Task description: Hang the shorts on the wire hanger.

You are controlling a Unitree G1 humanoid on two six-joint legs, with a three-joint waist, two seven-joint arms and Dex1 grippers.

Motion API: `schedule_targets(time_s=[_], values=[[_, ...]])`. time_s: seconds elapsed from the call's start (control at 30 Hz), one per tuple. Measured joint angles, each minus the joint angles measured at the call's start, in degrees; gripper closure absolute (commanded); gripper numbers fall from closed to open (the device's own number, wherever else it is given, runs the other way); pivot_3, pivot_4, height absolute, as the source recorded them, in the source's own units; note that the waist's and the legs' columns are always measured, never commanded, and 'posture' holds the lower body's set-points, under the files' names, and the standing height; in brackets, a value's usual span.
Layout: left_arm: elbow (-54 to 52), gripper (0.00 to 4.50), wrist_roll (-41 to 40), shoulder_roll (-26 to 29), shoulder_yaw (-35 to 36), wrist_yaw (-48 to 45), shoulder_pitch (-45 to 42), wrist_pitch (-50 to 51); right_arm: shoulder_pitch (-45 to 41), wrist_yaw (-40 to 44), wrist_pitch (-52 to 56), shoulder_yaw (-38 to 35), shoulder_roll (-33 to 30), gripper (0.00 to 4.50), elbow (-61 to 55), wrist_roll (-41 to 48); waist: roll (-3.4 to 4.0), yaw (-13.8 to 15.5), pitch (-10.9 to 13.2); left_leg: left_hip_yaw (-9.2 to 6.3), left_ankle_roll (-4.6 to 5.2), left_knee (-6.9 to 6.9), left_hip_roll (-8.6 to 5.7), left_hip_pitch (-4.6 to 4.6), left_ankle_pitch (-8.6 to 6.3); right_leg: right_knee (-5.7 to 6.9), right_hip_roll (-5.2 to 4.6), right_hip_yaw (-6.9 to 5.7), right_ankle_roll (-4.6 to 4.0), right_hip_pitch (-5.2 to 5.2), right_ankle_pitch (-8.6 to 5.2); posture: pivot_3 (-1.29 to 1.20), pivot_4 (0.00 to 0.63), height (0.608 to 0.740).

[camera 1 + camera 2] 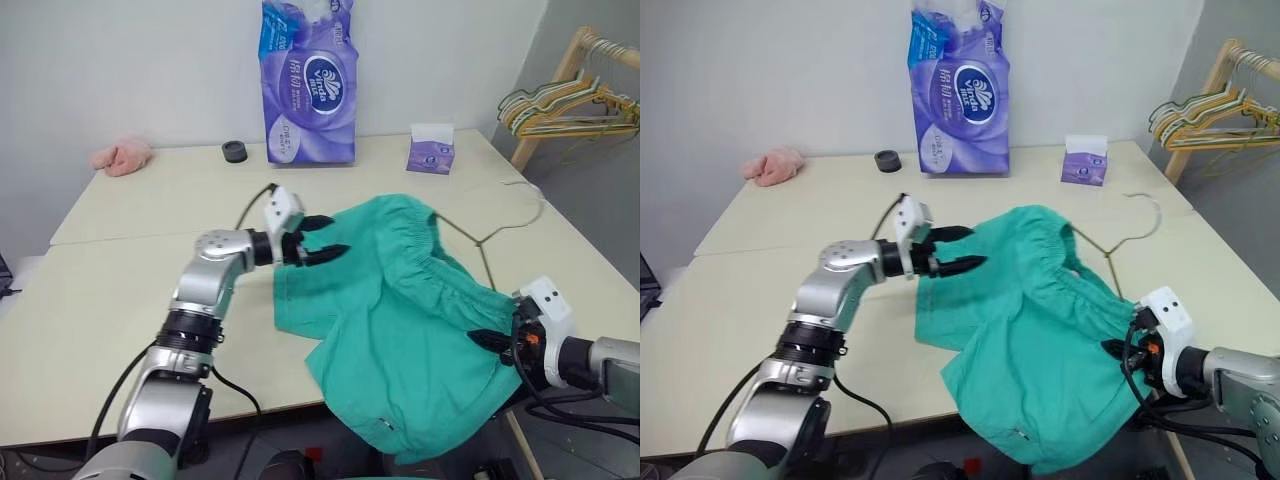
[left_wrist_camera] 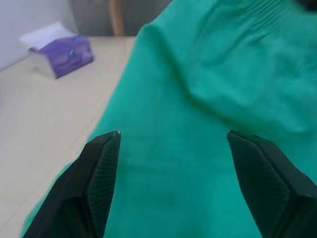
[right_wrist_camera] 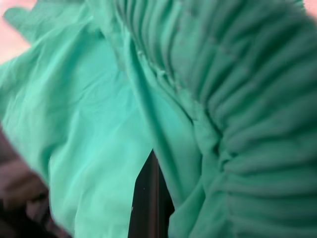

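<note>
**Teal shorts held at one edge, wire hanger partly beneath them**

While the left gripper point(image 1: 322, 241) hovers with its two black fingers spread and nothing between them, its tips are above the left part of the teal-green cloth shorts point(image 1: 400, 330); the left wrist view shows both fingers point(image 2: 99, 183) apart over green fabric. The shorts lie rumpled on the pale cream tabletop point(image 1: 120, 300), with their gathered elastic waistband point(image 1: 440, 262) running toward the robot's right and their lower part hanging over the tabletop's near edge. At that right end the right gripper point(image 1: 1122, 352) has its fingers pressed together, pinching the shorts near the waistband; the right wrist view shows a dark finger point(image 3: 146, 198) wrapped in folds of the cloth. The thin olive-grey wire hanger point(image 1: 500, 232) lies flat on the tabletop just behind and to the right of the shorts; its curved hook point(image 1: 1148, 203) points away from the robot, and part of its triangle is hidden under the waistband.

Background items: a tall purple pack of tissue rolls point(image 1: 308, 85) stands at the far edge, with a small black round object point(image 1: 234, 151) beside it, a small purple tissue box point(image 1: 431, 150) to its right, and a pink cloth lump point(image 1: 122, 156) at the far left corner. Bunched yellow and green hangers point(image 1: 565, 108) hang on a wooden rack beyond the tabletop's right side.
</note>
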Motion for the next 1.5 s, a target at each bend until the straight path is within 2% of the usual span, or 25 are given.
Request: schedule_targets(time_s=[0.07, 0.17, 0.3, 0.4, 0.53, 0.57, 0.77, 0.87, 1.0, 1.1, 1.27, 1.37, 1.5], values=[[-5.68, 0.87, -0.64, -2.29, -2.78, 1.05, -0.02, 4.61, 1.78, -4.16, 2.66, -6.38, 4.86, 4.5, -1.53, 0.11, 0.23, -0.1, 0.29, -0.01, 0.0, 0.0, 0.01, 0.02, 0.0, 0.0, 0.05, 0.0, 0.01, 0.02, -0.01, -0.39, 0.14, 0.74], [-10.17, 0.87, -2.02, -4.81, -5.74, 1.52, -0.58, 8.47, 3.78, -10.17, 3.14, -13.2, 8.94, 4.5, -2.97, 1.77, 0.79, -1.13, 0.83, 0.12, 0.01, -0.01, -0.02, 0.04, 0.0, 0.0, 0.12, 0.11, 0.04, 0.04, -0.03, -0.41, 0.149, 0.74], [-11.32, 0.87, -2.42, -8.76, -7.97, 2.7, -3.06, 10.19, 3.9, -18.61, 3.14, -21.26, 9.47, 4.5, -3.58, 8.35, 0.72, -3.13, 1.92, 0.12, 0.03, -0.03, 0.05, 0.06, 0.02, 0.0, 0.34, 0.15, 0.3, 0.08, -0.19, -0.44, 0.157, 0.74], [-10.96, 0.87, -2.4, -12.28, -9.11, 4.01, -5.13, 10.3, 0.35, -27.48, 3.15, -27.45, 8.13, 4.5, -1.26, 14.49, 0.77, -4.55, 2.71, 0.22, 0.04, -0.06, -0.02, 0.01, 0.01, -0.03, 0.42, 0.23, 0.34, 0.08, -0.23, -0.45, 0.167, 0.74], [-10.94, 0.87, -2.28, -15.05, -10.8, 4.43, -6.98, 9.33, -5.28, -41.24, 3.13, -33.53, 1.7, 4.5, 5.39, 24.11, 0.52, -6.37, 3.61, 0.67, 0.25, -0.11, -0.1, -0.02, -0.1, -0.05, 0.5, 0.7, 0.52, 0.11, -0.33, -0.45, 0.173, 0.74], [-10.52, 0.87, -2.13, -15.76, -11.05, 5.1, -7.77, 8.99, -7.34, -46.24, 3.15, -34.2, -1.04, 4.5, 9.2, 28.04, 0.66, -6.91, 3.84, 0.86, 0.3, -0.1, -0.1, 0.01, -0.13, -0.06, 0.5, 0.87, 0.53, 0.1, -0.34, -0.45, 0.175, 0.74], [-7.88, 0.87, 0.21, -19.18, -13.25, 6.41, -11.48, 3.24, -15.1, -67.58, 2.95, -34.84, -16.04, 4.5, 28.75, 43.53, 0.43, -9.05, 4.47, 1.55, 0.69, -0.23, -0.08, 0.01, -0.34, -0.62, 0.56, 1.47, 0.69, 0.11, -0.34, -0.45, 0.178, 0.74], [-5.68, 0.87, 1.63, -19.69, -13.32, 6.69, -12.36, -0.38, -15.31, -73.6, 2.6, -33.34, -22.29, 4.5, 37.67, 48.44, 0.29, -9.4, 4.61, 1.7, 0.81, -0.24, -0.07, -0.03, -0.41, -0.86, 0.56, 1.57, 0.82, 0.12, -0.28, -0.43, 0.182, 0.74], [-2.57, 0.87, 4.1, -21.6, -13.57, 7.84, -13.84, -6.47, -18.8, -74.43, 2.56, -30.62, -30.13, 4.5, 50.85, 45.97, 0.32, -9.31, 4.82, 2.04, 1.02, -0.25, -0.1, -0.04, -0.52, -1.23, 0.53, 1.75, 1.08, 0.13, -0.15, -0.41, 0.187, 0.74], [-1.89, 0.87, 5.31, -22.98, -13.93, 8.41, -14.5, -10.27, -20.94, -71.57, 2.41, -28.06, -34.41, 4.5, 59.16, 41.21, 0.34, -9.26, 4.83, 2.17, 1.16, -0.3, -0.06, -0.07, -0.6, -1.55, 0.56, 2.07, 1.24, 0.17, -0.05, -0.4, 0.188, 0.74], [-0.31, 0.87, 6.72, -23.93, -13.89, 9.75, -14.8, -14.5, -22.06, -61.26, -0.46, -21.6, -40.01, 4.5, 70.33, 30.21, 0.42, -9.11, 4.93, 2.93, 1.54, -0.32, -0.08, 0.07, -0.83, -1.69, 0.53, 2.78, 1.57, 0.14, -0.06, -0.37, 0.195, 0.74], [2.36, 0.87, 7.17, -25.89, -13.71, 10.92, -16.81, -16.77, -22.87, -50.79, -3.6, -14.97, -44.33, 4.5, 77.38, 23.34, 0.51, -9.12, 5.28, 3.23, 1.72, -0.26, -0.13, 0.09, -0.94, -1.79, 0.47, 2.95, 1.89, 0.13, 0.02, -0.35, 0.196, 0.74], [6.12, 0.87, 7.73, -27.55, -13.7, 11.24, -20.34, -19.91, -24.91, -41.83, -4.76, -10.47, -45.72, 4.5, 80.92, 17.93, 0.51, -9.15, 5.31, 3.37, 1.8, -0.26, -0.12, 0.1, -1.02, -1.83, 0.46, 3.08, 1.96, 0.1, 0.01, -0.35, 0.196, 0.74]])
